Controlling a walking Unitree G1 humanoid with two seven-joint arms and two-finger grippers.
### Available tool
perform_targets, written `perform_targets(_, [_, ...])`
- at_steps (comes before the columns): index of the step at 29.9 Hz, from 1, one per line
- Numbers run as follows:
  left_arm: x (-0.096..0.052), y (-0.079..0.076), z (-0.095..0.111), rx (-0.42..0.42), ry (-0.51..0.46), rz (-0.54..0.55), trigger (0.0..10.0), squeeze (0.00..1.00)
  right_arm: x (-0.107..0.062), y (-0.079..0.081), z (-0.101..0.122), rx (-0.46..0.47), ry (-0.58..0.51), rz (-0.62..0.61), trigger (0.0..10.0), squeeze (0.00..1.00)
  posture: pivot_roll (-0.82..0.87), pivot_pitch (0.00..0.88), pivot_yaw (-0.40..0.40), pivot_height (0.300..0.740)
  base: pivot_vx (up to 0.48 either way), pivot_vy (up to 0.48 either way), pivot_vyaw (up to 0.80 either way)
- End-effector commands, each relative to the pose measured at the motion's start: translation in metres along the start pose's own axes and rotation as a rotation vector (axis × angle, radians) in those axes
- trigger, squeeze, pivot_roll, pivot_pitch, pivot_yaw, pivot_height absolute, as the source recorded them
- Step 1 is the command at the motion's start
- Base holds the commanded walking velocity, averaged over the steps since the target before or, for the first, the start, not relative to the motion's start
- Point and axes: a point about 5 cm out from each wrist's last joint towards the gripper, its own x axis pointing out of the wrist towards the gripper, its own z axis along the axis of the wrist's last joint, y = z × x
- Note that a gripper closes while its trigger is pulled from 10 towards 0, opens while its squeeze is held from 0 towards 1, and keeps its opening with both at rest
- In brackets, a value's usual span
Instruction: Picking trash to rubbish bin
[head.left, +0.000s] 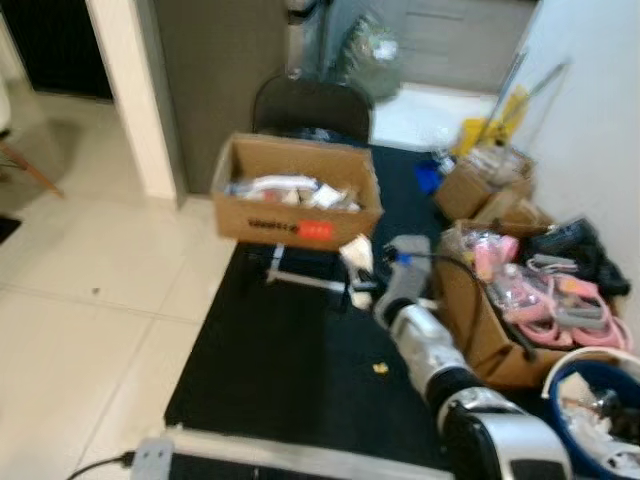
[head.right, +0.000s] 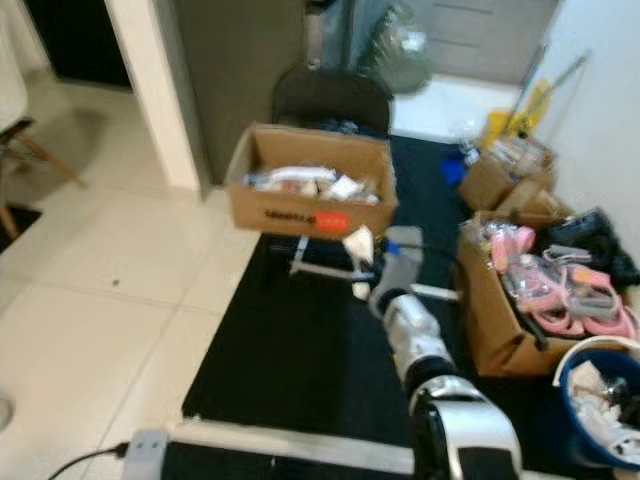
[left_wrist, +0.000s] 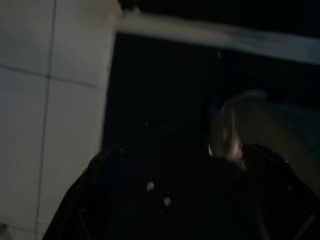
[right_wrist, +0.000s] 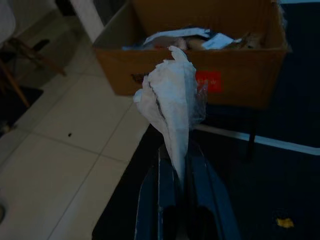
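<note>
Where pale floor tiles (head.left: 90, 260) meet a black mat (head.left: 290, 360), right gripper (right_wrist: 175, 165) clenched on crumpled tissue (right_wrist: 172, 100) before cardboard box (head.left: 297, 200); left gripper's state unclear.

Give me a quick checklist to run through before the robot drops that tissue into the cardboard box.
1. Grip on the trash: ok. The right end effector is shut on the crumpled white tissue.
2. Box open to receive: ok. The cardboard box has no lid on and already holds paper scraps.
3. Tissue over the opening: not ok. It hangs in front of the box's near wall, lower than the rim.
4. Path to the rim: ok. Nothing stands between the tissue and the box.
5. Left end effector: cannot tell. Its wrist view is too dark to read the fingers.
6. Other trash left: not ok. A small yellow scrap lies on the black mat.
</note>
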Motion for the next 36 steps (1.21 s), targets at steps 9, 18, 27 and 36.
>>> perform_targets(9, [0.000, -0.004, -0.003, 0.018, 0.016, -0.016, 10.0, 0.00, -0.004, -0.010, -0.002, 0.010, 0.006, -0.032, 10.0, 0.00, 0.13, 0.034, -0.036, 0.740, 0.379, 0.000, -0.44])
perform_targets(18, [0.000, -0.004, -0.004, 0.019, 0.020, -0.014, 10.0, 0.00, -0.002, 0.002, -0.003, 0.013, -0.003, 0.054, 10.0, 0.00, 0.14, 0.033, -0.041, 0.740, 0.380, 0.000, 0.00])
perform_targets(27, [-0.001, -0.003, -0.008, 0.016, 0.027, -0.011, 10.0, 0.00, -0.003, 0.014, -0.007, 0.018, -0.017, 0.140, 10.0, 0.00, 0.14, 0.040, -0.041, 0.740, 0.380, 0.000, 0.26])
perform_targets(36, [-0.001, -0.002, -0.010, 0.015, 0.031, -0.008, 10.0, 0.00, -0.004, 0.011, -0.014, 0.004, 0.026, 0.084, 10.0, 0.00, 0.15, 0.042, -0.039, 0.740, 0.381, 0.000, 0.00])
